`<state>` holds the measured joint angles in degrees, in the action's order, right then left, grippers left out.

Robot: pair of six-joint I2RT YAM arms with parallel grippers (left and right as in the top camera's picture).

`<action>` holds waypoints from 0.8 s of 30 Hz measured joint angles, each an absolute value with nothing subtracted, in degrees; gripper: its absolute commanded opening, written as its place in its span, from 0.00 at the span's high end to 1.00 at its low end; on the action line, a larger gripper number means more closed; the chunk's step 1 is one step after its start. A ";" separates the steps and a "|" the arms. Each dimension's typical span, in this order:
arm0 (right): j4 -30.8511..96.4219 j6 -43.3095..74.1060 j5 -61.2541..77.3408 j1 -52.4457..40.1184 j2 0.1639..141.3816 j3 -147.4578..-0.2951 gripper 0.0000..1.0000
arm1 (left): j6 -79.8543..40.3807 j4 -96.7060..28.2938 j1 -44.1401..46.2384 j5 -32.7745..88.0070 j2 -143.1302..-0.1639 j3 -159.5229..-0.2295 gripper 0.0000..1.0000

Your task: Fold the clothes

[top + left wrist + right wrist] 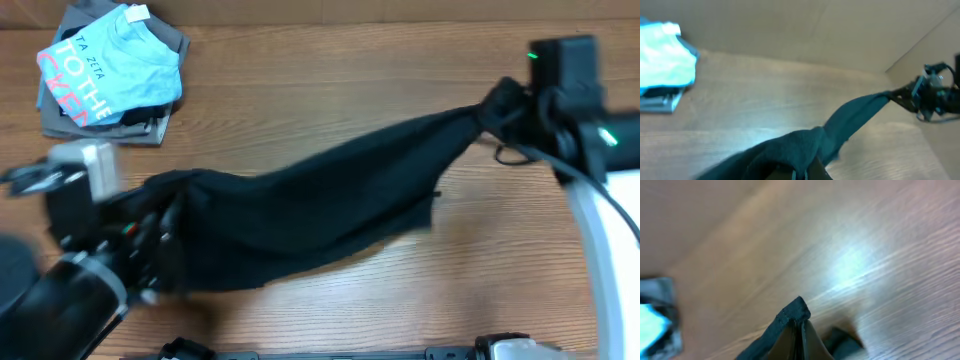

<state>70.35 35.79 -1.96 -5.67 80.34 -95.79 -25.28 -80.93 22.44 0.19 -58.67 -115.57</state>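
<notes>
The black shirt (320, 195) hangs stretched in a long band between my two grippers, above the wooden table. My left gripper (160, 235) is shut on its left end, high above the table's left side; in the left wrist view the cloth (840, 125) drapes over the fingers (800, 174) and runs off toward the right arm. My right gripper (497, 108) is shut on the shirt's right end at the far right. In the right wrist view a hemmed corner (796, 311) sticks up between the shut fingers (801, 335). The white neck tag is hidden.
A light blue tee with pink and white lettering (110, 65) lies on a pile of grey folded garments (150, 125) at the back left corner; the tee also shows in the left wrist view (665, 62). Bare wood table (330, 70) lies behind the shirt.
</notes>
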 measured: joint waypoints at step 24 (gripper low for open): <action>80.82 39.03 -12.88 -5.67 65.06 -120.11 0.96 | -25.30 -80.44 22.44 -9.96 -59.86 -130.67 0.96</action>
<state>80.82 39.03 -12.88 -5.67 65.06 -120.11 -25.30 -80.44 22.44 -9.96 -59.86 -130.67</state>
